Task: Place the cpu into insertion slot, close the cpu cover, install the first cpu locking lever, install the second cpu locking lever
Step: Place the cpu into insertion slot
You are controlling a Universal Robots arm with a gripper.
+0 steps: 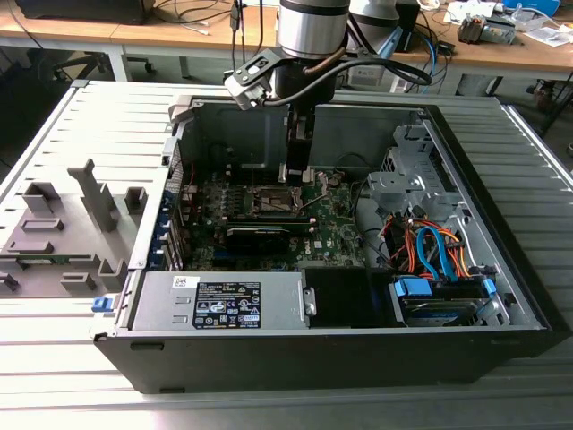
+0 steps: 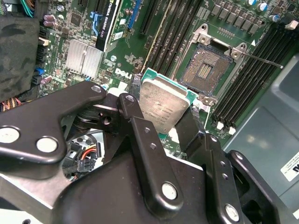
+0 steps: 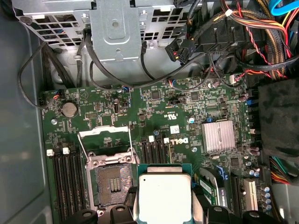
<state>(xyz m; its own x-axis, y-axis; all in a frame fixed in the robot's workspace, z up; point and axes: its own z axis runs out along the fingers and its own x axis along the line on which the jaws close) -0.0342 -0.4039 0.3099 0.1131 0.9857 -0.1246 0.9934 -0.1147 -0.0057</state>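
I have the pincer (image 2: 161, 119) pinching the cpu (image 2: 163, 105) by two opposite edges, silver-grey top towards both wrist cameras. It is held over the green motherboard (image 3: 187, 107), near the insertion slot (image 3: 112, 184) and not yet seated in it. The cpu cover (image 3: 103, 132) stands swung up off the slot (its contact field lies bare), and the open computer case (image 1: 313, 358) lies on the slatted tabletop (image 1: 54, 358).

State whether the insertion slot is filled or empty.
Empty: the insertion slot lies bare; the end effector holds the cpu outside it.
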